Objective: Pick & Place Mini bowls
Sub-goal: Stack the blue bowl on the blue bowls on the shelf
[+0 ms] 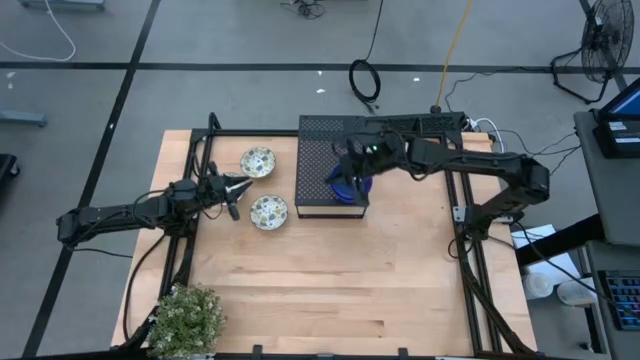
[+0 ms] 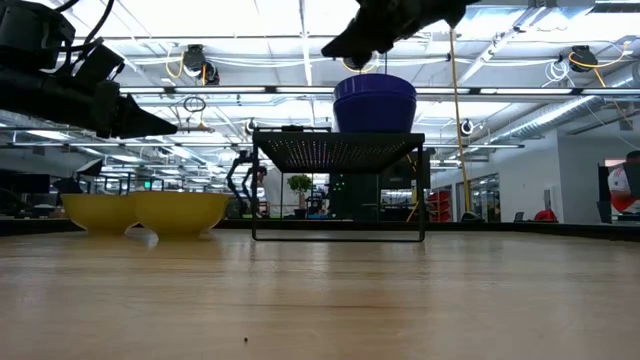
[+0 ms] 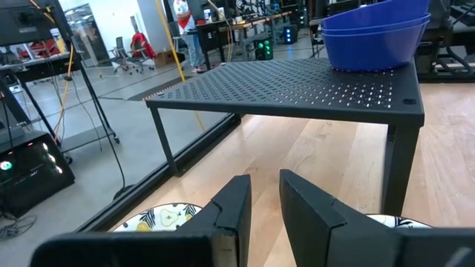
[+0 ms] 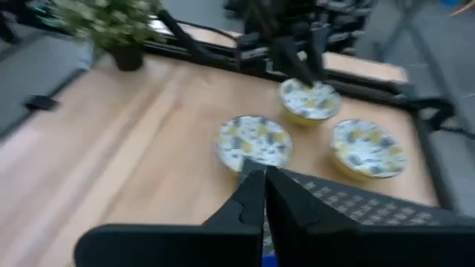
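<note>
Stack of glossy blue round mini bowls [image 1: 348, 186] on top of the black perforated metal box [image 1: 320, 135], toward the box edge that faces the open wooden desk [image 1: 330, 290]. Right gripper [image 1: 352, 168] directly above that stack, at or just over the top rim; fingers pressed together, nothing visible between them in the right wrist view. Cannot tell whether a rim is pinched.

Judged step: taking the top blue bowl off the stack.

- Confirm the hold first. With no rim between the fingers, reopen, straddle the wall of the top bowl only, one finger inside and one outside, then close.
- Lift straight up and slowly. Glossy nested bowls tend to stick, so watch for the lower bowl rising along.
- Clear the stack fully before any sideways move, to avoid dragging it toward the box edge.
- Hold the bowl level in transit; a one-sided rim pinch lets it swing.
- Set down on bare desk, apart from the three cream-white floral-patterned mini bowls [image 1: 258, 161] [image 1: 268, 211] lying beside the box.

Left gripper [image 1: 245, 183] waiting above those three patterned bowls, fingers slightly apart and empty. Route the blue bowl clear of it. Small potted green plant [image 1: 188, 318] at the desk corner, well away from all this.
</note>
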Action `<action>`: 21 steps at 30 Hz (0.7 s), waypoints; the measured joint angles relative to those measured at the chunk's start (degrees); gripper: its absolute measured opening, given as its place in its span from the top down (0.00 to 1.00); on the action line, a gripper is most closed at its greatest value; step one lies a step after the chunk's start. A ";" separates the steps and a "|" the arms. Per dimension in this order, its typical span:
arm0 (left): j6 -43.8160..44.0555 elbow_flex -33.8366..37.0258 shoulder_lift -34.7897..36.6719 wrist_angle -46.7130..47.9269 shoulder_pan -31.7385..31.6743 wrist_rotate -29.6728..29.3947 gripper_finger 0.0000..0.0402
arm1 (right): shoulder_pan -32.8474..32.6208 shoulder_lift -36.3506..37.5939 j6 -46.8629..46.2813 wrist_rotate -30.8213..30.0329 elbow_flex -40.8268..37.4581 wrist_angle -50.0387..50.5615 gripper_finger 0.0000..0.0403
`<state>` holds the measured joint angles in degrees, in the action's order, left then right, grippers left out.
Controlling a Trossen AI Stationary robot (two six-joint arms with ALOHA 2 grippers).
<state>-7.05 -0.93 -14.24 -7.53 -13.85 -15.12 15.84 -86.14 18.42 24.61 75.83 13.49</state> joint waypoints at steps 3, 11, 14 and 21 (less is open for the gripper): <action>0.01 0.01 0.00 0.00 0.00 0.01 0.81 | 1.49 -0.85 -1.89 4.10 0.01 -0.04 1.00; 0.02 0.01 0.00 0.00 0.00 0.01 0.81 | 1.70 -1.56 -3.47 4.18 -6.08 -7.61 1.00; 0.00 0.00 0.00 0.00 0.00 0.01 0.81 | 1.72 -1.78 -6.21 4.16 -9.70 -12.13 1.00; 0.02 0.00 0.00 0.00 0.00 0.01 0.81 | 1.81 -1.68 -6.98 3.99 -12.31 -15.84 1.00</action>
<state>-7.03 -0.93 -14.24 -7.53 -13.85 -15.11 17.65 -87.82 11.44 28.60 63.53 -2.35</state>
